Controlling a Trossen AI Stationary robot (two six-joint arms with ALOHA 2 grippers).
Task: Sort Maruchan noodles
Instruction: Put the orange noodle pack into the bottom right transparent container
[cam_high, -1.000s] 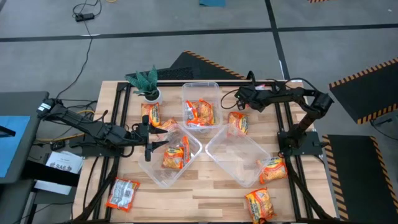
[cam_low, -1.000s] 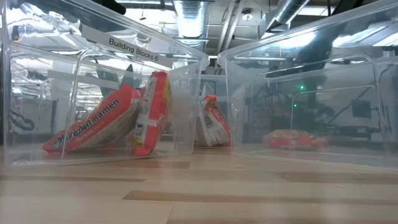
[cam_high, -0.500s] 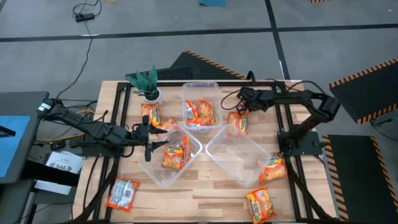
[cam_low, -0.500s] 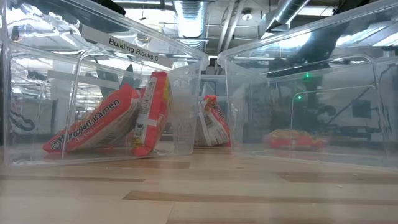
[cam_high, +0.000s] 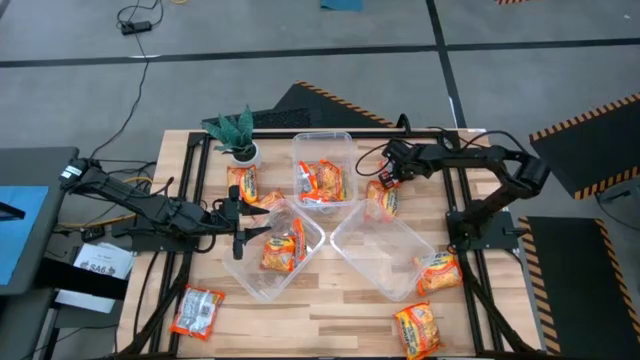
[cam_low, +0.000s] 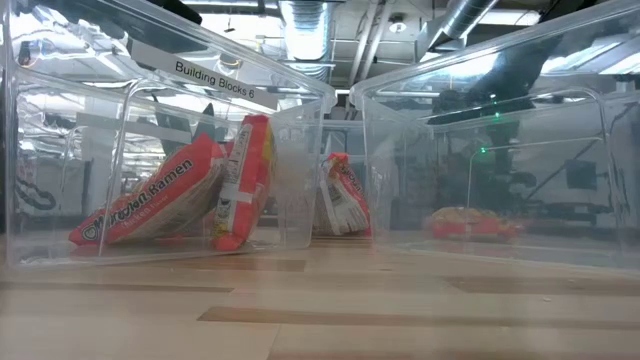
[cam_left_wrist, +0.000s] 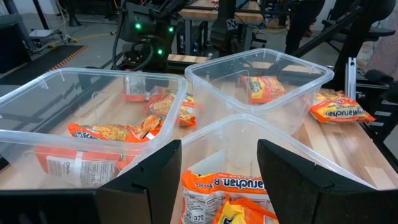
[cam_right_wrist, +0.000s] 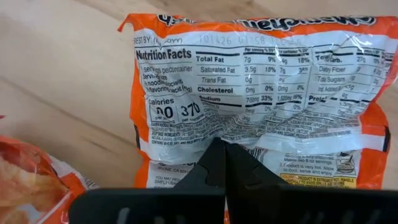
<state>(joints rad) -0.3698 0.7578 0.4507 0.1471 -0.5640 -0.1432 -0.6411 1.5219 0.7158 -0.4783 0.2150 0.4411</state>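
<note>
The right gripper (cam_right_wrist: 221, 152) is pinching a light, crinkly noodle packet (cam_right_wrist: 261, 93) by its slippery back film. The left gripper (cam_left_wrist: 219, 165) is hovering half open over a tub (cam_left_wrist: 273, 134), empty-handed.

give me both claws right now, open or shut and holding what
left claw: open, empty, above a noodle packet in a tub.
right claw: shut on a noodle packet, pinching its wrapper.

Overhead, table-level, two wrist close-ups.
</note>
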